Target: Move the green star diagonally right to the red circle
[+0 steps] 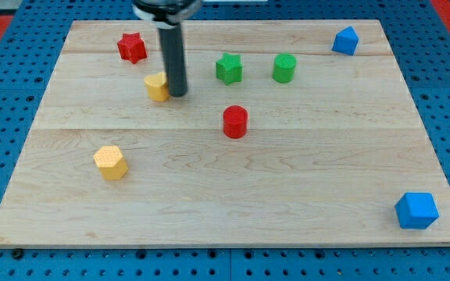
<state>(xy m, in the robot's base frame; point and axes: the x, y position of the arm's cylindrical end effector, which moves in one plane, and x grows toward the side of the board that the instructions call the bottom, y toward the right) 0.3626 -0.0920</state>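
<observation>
The green star (228, 69) lies on the wooden board (303, 179), a little above the middle. The red circle (235, 122) stands below it and slightly to the right, with a gap between them. My tip (177, 94) is to the left of the green star, touching the right side of a yellow heart-shaped block (157, 87). The tip is well apart from the green star and from the red circle.
A green cylinder (284, 68) stands just right of the green star. A red star (132, 48) is at the top left, a yellow hexagon (110, 161) at the lower left, a blue block (345, 40) at the top right, a blue cube (417, 210) at the bottom right.
</observation>
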